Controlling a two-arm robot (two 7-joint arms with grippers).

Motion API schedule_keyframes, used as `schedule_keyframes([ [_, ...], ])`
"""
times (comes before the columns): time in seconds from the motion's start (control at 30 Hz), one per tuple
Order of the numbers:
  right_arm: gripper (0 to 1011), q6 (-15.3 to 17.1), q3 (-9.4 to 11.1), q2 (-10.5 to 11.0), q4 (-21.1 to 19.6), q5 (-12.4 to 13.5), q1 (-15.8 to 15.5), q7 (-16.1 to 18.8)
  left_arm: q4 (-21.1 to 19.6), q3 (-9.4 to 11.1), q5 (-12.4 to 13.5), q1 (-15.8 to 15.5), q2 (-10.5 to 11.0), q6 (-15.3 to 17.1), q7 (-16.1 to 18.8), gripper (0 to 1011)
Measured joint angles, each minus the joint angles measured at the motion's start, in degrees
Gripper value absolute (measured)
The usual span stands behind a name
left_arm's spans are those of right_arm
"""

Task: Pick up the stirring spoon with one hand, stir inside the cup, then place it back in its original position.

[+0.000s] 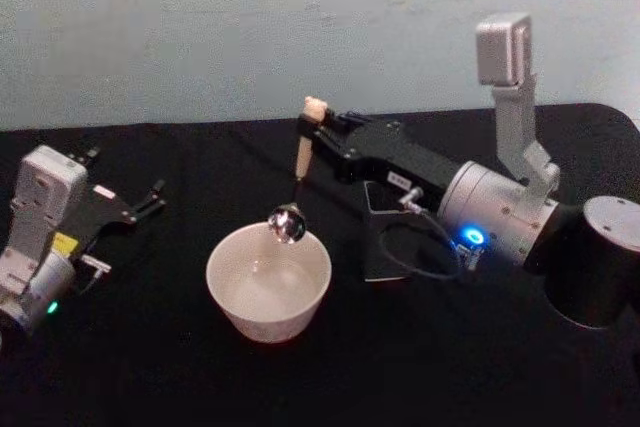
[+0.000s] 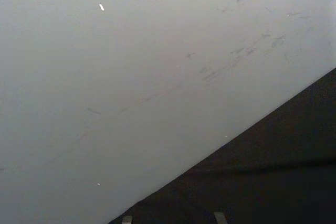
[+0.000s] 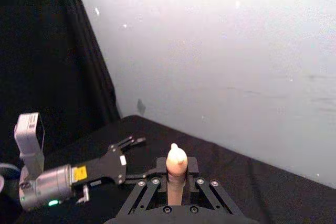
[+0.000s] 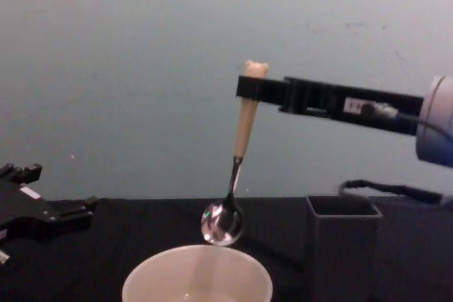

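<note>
The stirring spoon (image 1: 287,222) hangs upright from my right gripper (image 1: 312,130), which is shut on the cream handle just under its bear-head top (image 3: 176,157). In the chest view the shiny bowl (image 4: 221,224) hovers just above the far rim of the cream cup (image 4: 163,258), not touching it. From the head view the cup (image 1: 265,322) stands at the table's middle. Right of it, partly behind my right arm, is the dark grey square holder (image 1: 375,237), also seen at the chest view's right (image 4: 342,245). My left gripper (image 1: 125,175) is open at the far left.
A black cable (image 1: 420,272) loops from my right arm in front of the holder. The table is covered in black cloth (image 1: 150,367) and ends at a pale wall (image 1: 200,27) behind. My left arm is held above the cloth (image 3: 79,174), well away from the cup.
</note>
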Motion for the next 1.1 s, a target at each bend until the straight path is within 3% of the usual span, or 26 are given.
schedule_keyframes([
  [0.7, 218, 0.3, 4.6, 3.5, -4.3, 5.5, -2.0, -5.1, 0.0, 0.0, 0.0, 0.0, 0.0, 0.0, 0.0, 1001],
  [1.1, 218, -0.8, 7.0, 6.1, -6.0, 6.6, -3.9, -7.0, 0.0, 0.0, 0.0, 0.0, 0.0, 0.0, 0.0, 1001],
])
